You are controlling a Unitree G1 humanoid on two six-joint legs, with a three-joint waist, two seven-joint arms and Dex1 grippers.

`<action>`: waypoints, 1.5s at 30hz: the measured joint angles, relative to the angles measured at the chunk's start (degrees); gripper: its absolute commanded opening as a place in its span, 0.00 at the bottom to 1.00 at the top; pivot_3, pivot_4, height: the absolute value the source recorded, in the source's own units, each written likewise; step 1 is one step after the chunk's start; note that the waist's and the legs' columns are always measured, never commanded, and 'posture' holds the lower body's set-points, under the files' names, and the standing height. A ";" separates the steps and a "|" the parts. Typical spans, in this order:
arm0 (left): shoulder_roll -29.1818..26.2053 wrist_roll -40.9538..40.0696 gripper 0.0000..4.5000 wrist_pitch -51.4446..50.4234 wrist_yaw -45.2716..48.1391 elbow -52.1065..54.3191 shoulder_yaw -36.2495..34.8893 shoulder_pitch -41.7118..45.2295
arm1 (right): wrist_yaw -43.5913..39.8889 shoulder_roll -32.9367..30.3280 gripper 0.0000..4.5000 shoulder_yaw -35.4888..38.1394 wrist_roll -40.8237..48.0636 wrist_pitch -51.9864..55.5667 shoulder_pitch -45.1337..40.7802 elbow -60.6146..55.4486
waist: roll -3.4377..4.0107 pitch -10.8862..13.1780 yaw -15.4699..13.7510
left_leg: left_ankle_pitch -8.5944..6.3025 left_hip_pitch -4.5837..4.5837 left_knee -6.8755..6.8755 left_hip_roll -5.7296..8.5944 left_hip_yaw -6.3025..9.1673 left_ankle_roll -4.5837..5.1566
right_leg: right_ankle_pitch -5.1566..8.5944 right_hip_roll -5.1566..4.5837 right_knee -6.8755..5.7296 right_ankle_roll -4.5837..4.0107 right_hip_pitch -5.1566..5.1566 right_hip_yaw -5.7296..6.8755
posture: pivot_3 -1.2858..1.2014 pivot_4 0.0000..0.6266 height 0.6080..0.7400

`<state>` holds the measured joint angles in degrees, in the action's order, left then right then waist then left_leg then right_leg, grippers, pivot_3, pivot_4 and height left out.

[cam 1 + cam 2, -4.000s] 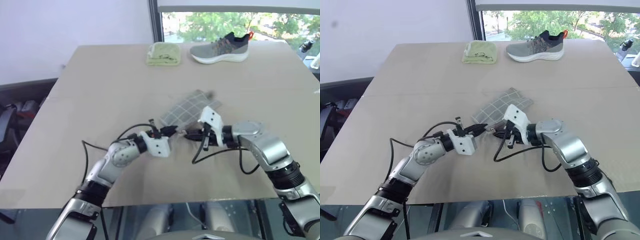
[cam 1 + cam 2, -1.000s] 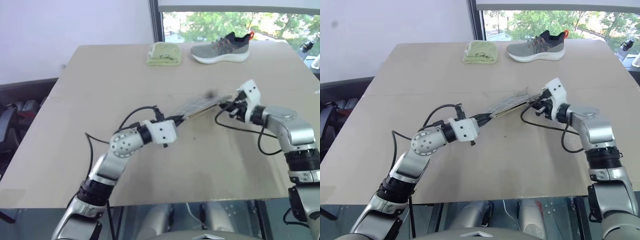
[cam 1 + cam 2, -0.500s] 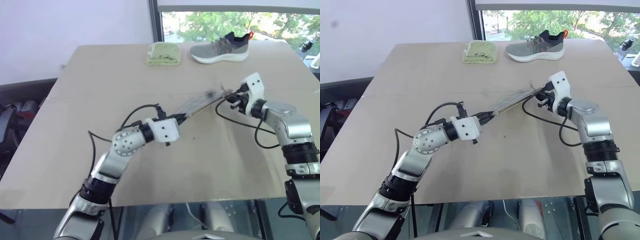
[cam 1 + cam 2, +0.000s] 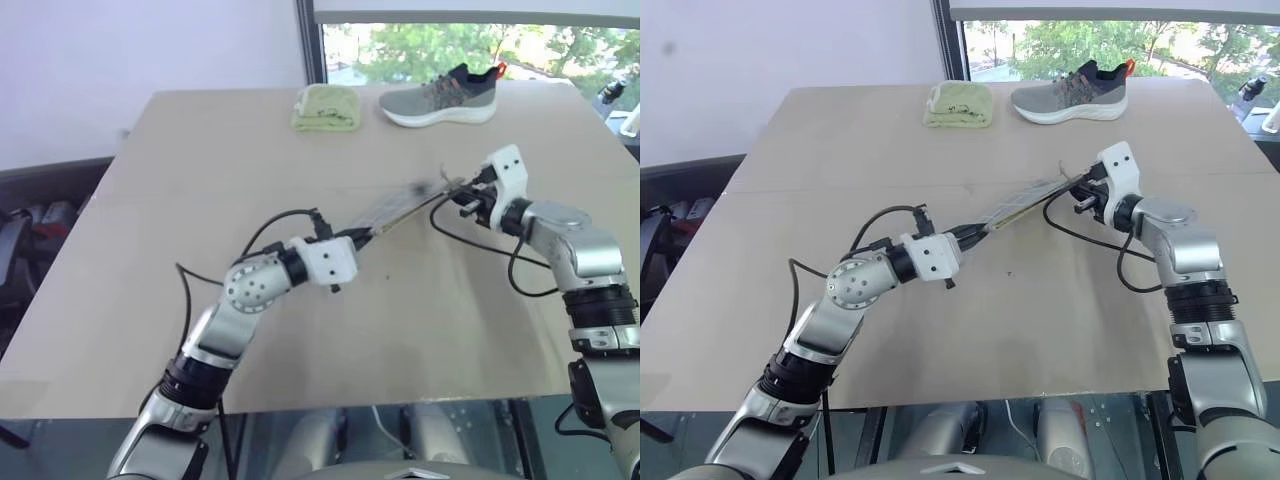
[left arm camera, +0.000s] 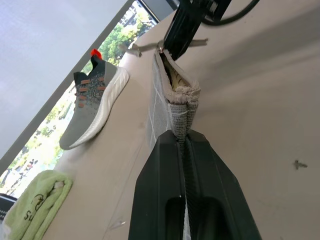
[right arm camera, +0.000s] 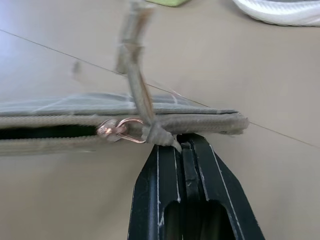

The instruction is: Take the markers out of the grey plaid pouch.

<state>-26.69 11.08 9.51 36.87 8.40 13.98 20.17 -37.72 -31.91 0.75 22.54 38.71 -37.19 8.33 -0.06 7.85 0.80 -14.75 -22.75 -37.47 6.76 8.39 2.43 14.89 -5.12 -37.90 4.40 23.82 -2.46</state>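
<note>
1. One grey plaid pouch (image 4: 402,208) hangs stretched above the table (image 4: 200,180) at mid-frame in the head views, its long axis running from lower left to upper right between the two grippers.
2. Zero markers can be counted: the slit along the zipper in the right wrist view is dark, and nothing inside can be made out.
3. One zipper pull (image 6: 116,130) sits just beside the end nearest the right gripper (image 6: 182,145), so the opening runs away from that gripper toward the left one.
4. Two grippers, both clamped shut on the pouch: the left gripper (image 5: 186,142) pinches the lower-left end, the right pinches the upper-right end by the pull.
5. My judgement: each arm is at an end, so one must let go to reach into the opening.
6. One shoe (image 4: 440,95) and one folded yellow-green cloth (image 4: 327,107) lie along the top of the frame, well apart from the pouch.
</note>
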 measured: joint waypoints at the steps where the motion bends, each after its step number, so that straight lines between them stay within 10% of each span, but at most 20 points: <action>1: -0.05 0.00 0.00 -0.01 -0.01 0.00 -0.07 -0.04 | -0.67 -0.09 0.01 -0.05 0.56 0.53 0.37 -1.11 | 0.00 0.00 0.00 | 0.00 0.00 0.00 0.00 0.01 0.00 | 0.00 0.00 0.01 0.00 -0.01 0.00 | 0.52 0.24 1.00; 18: -1.11 -5.70 0.00 -1.94 2.59 2.73 -1.41 -1.95 | -11.66 -4.01 0.01 -2.39 8.14 9.21 6.26 -14.46 | -0.01 0.00 -0.10 | 0.00 0.01 -0.04 -0.01 0.00 0.01 | 0.00 -0.12 0.01 0.00 -0.03 0.01 | 0.52 0.24 1.00; 24: -0.70 -6.47 0.00 -2.23 2.85 3.75 0.20 -0.49 | 9.39 0.83 0.01 -1.15 -4.61 -9.75 -2.70 7.47 | -0.05 0.02 -0.35 | 0.03 0.09 -0.04 0.08 -0.01 -0.04 | -0.03 0.01 -0.09 0.01 -0.05 0.04 | 0.52 0.24 1.00; 35: -1.20 -6.10 0.00 -1.78 2.01 2.88 0.00 -0.41 | 9.54 1.79 0.01 -1.20 -4.31 -11.98 -1.16 7.67 | -0.04 0.02 0.26 | 0.04 0.03 0.01 -0.01 -0.09 -0.05 | -0.03 0.03 -0.04 0.01 0.04 0.01 | 0.52 0.24 1.00; 45: -2.31 -6.12 0.00 -1.51 1.85 2.53 -1.00 -1.26 | -5.56 -2.96 0.01 2.13 9.48 2.47 4.88 -7.78 | -0.04 0.02 0.07 | 0.03 -0.01 0.02 -0.04 -0.06 -0.04 | -0.03 -0.03 0.03 0.01 0.03 0.02 | 0.52 0.24 1.00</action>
<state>-29.00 4.96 8.00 38.72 10.93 12.98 18.91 -43.28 -34.87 2.88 32.01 41.18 -32.31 0.55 -0.10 7.88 0.86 -14.72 -22.76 -37.45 6.73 8.33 2.39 14.87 -5.15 -37.87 4.42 23.85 -2.45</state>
